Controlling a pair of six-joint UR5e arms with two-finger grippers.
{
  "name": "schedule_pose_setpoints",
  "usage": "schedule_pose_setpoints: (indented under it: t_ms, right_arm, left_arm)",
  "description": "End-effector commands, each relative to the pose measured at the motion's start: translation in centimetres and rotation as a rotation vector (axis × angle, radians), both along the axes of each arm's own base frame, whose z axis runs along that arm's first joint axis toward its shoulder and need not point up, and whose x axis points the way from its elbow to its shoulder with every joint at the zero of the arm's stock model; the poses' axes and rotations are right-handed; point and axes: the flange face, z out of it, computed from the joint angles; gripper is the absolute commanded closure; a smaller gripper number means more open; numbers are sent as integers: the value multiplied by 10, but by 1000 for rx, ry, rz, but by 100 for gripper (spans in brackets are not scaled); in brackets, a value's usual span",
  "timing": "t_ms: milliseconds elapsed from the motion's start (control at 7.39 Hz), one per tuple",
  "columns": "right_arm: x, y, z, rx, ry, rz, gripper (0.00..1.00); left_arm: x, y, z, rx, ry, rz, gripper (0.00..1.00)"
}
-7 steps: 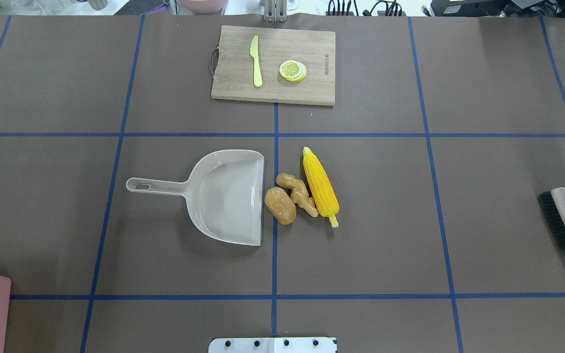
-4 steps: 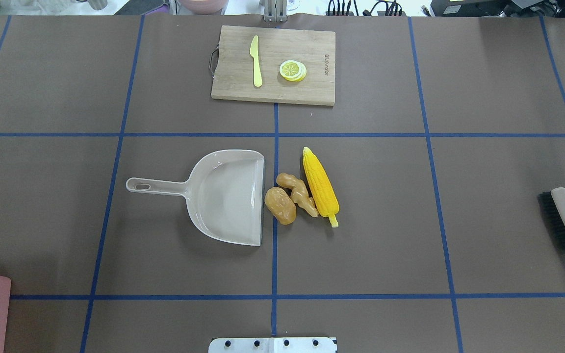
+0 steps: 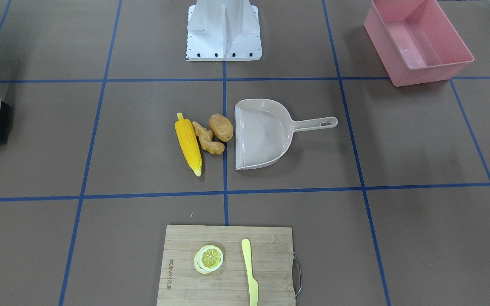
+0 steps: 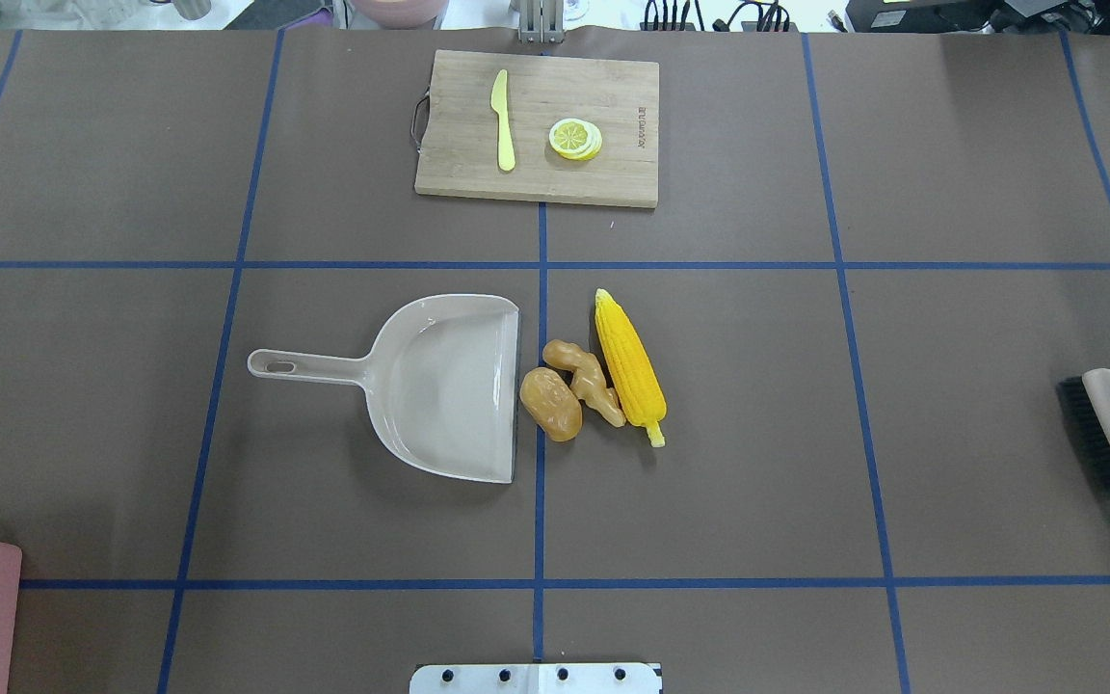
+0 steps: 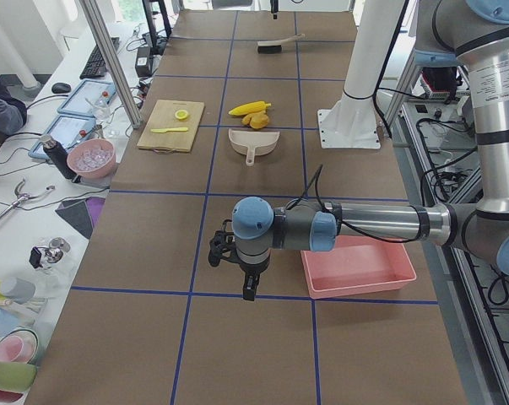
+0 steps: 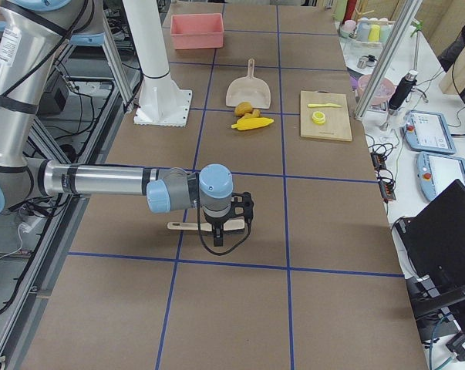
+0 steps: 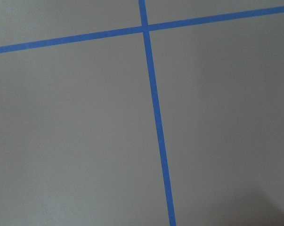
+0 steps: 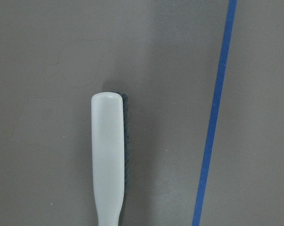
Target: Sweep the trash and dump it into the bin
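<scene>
**Desk:** Where's the trash right now?

**Me:** All three pieces sit bunched mid-frame in the overhead view. There's the corn (image 4: 629, 366), the ginger (image 4: 586, 382) touching it, and the potato (image 4: 550, 404) right against the lip of the dustpan (image 4: 449, 386). None of it is in the pan yet. The bin (image 3: 434, 73) is well apart, upper right of the front-facing view.

**Desk:** And your arms?

**Me:** My right gripper (image 6: 230, 223) hangs over the brush (image 8: 107, 160), whose bristled head fills the lower middle of my right wrist view. My left gripper (image 5: 246, 287) hangs over bare table near the bin. Only the side cameras catch either one, so I cannot tell whether the fingers are apart or together.

**Desk:** How do you expect the stuff to handle?

**Me:** I'd guess hollow plastic: light, smooth, quick to skid. The corn looks likely to roll and the knobbly ginger to snag, so I'd make a short, low sweep toward the pan. The pan looks light as well and would probably slide away under the push. I'd pin it by its handle (image 4: 304, 365) with the left. The brush handle looks stiff, so I'd pinch it around the middle, clear of the bristles.
</scene>
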Motion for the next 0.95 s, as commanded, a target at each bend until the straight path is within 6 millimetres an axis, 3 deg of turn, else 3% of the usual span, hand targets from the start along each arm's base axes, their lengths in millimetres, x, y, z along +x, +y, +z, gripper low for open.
schedule_pose_setpoints:
  t_ms: [0,271,406,541,677,812]
  right_arm:
    - [-46,9,-12,17,42,2,0]
    - [-64,21,-8,30,43,-59,0]
    - [-71,24,2,19,49,-83,0]
    - [-78,27,9,20,58,-103,0]
    - [-73,34,19,50,69,-98,0]
    - [-70,41,20,30,60,-58,0]
  left_arm:
    - [0,-4,-27,61,5,-2,1]
    - [7,-14,-75,270,61,19,1]
    - [45,-25,-93,385,72,111,1]
    - [110,-48,-122,506,63,243,1]
    - [152,-63,-156,591,56,308,1]
    - [193,-62,-193,669,86,379,1]
